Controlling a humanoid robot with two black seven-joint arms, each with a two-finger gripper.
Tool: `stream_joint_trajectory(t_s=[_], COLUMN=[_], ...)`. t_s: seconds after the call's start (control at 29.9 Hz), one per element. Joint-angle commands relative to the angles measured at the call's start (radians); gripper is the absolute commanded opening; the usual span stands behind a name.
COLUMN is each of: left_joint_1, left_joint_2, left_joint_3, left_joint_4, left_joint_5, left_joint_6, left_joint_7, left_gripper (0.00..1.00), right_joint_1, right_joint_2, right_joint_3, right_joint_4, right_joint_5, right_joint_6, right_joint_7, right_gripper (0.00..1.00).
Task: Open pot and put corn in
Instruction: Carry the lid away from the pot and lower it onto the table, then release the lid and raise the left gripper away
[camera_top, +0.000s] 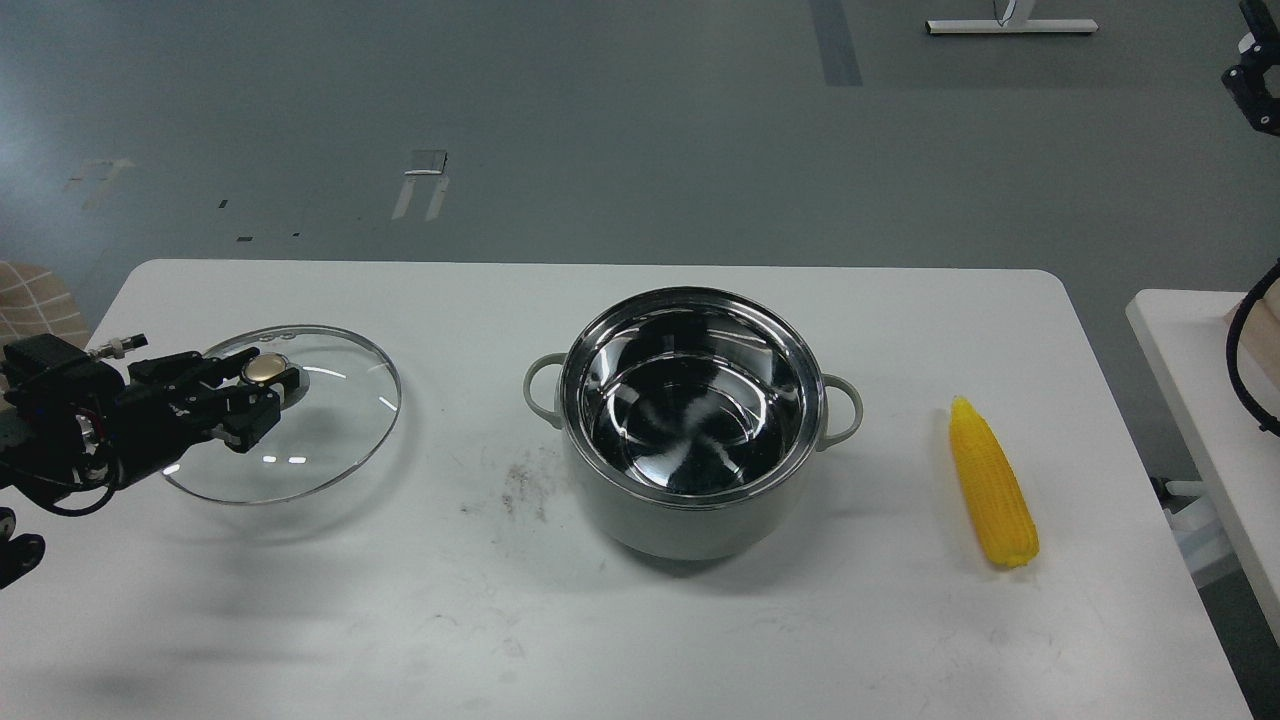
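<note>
On the far right of the white table (300, 620) lies the corn (990, 485), flat on the surface, well apart from the pot (690, 440) that sits open near the middle. Its long axis runs roughly away from the robot, pointed tip at the far end, blunt end toward the near edge and slanting a little to the right. Over on the opposite side, the left gripper (262, 392) sits at the gold knob (263, 369) of the glass lid (290, 440), fingers bracketing the knob, and they still clamp it. The lid is still held tilted just above the table to the left of the pot. So the pot is uncovered, steel interior empty, and the opening half of the job looks nearly done. Now the geometry that matters: the corn is on the other side of the pot from that left gripper, with the whole pot between them. The right gripper is only partly to be seen in this view, at the top right edge. My read is that the right arm is the natural one for the pickup, coming in from the right, with its fingers closing across the cob's narrow width rather than along its length. The cob looks about as long as the pot is wide, so tipping it in at an angle seems the safer bet.
</note>
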Motion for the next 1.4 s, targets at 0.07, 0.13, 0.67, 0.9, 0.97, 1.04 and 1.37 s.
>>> stream_joint_trajectory(t_s=[0.07,0.13,0.67,0.9,0.97,1.04,1.37], left_joint_1=[0.027,0.032,0.033,-0.095,-0.146,-0.232,-0.588], left_joint_2=[-0.048,-0.062,-0.07,-0.062,-0.065,-0.067,-0.168], left_joint_3=[0.002,0.002,-0.003,-0.018,-0.018,-0.018,-0.026], left_joint_4=[0.087,0.105,0.111,0.11,0.11,0.11,0.113], left_joint_5=[-0.01,-0.01,-0.033,-0.204,-0.267,-0.385,-1.257], left_joint_6=[0.006,0.017,0.026,0.023,0.018,0.009,-0.313], left_joint_7=[0.0,0.0,0.0,0.0,0.0,0.0,0.0], left_gripper=[0.27,0.27,0.77,0.84,0.84,0.85,0.9], right_joint_1=[-0.003,-0.006,-0.004,-0.008,-0.008,-0.008,-0.061], right_joint_2=[0.0,0.0,0.003,-0.008,-0.02,-0.046,-0.268], right_joint_3=[-0.001,-0.001,-0.001,-0.001,-0.005,-0.012,-0.153], right_joint_4=[0.0,0.0,0.001,0.003,0.007,0.03,0.217], right_joint_5=[0.0,0.0,0.0,0.0,-0.002,-0.005,-0.093], right_joint_6=[0.0,0.0,0.0,0.0,0.0,0.0,0.0], right_joint_7=[-0.001,0.001,-0.001,-0.001,-0.001,-0.003,-0.007], right_gripper=[1.0,1.0,1.0,1.0,1.0,1.0,1.0])
